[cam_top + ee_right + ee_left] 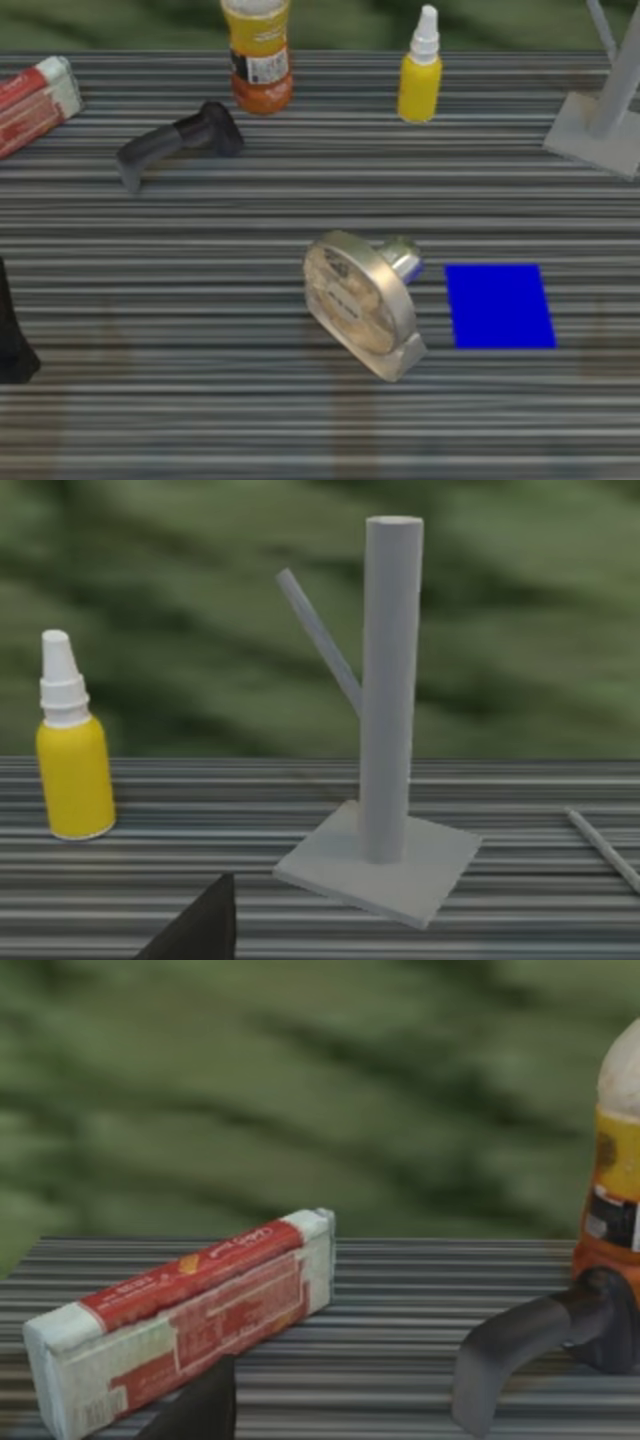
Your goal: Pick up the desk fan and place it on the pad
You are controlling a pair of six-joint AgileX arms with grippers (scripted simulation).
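Top view shows the desk fan (360,303) standing on the striped worktop (200,260) near its middle, grille face turned toward the left and front, its grey-blue hub (404,259) pointing toward the pad (499,305). The pad lies flat just to the fan's right, close to it but not touching. Behind them, along the far edge, stand an orange bottle (259,52) and a yellow dropper bottle (420,75); a dark handheld scanner (180,141) lies left of centre, a red-and-white box (35,100) at the far left, and a grey stand (600,115) at the far right. My left hand (12,340) is a dark shape at the worktop's left edge; whether it is open or closed I cannot tell. My right hand shows only as a dark tip (200,925) in the right wrist view, and its state cannot be told either.
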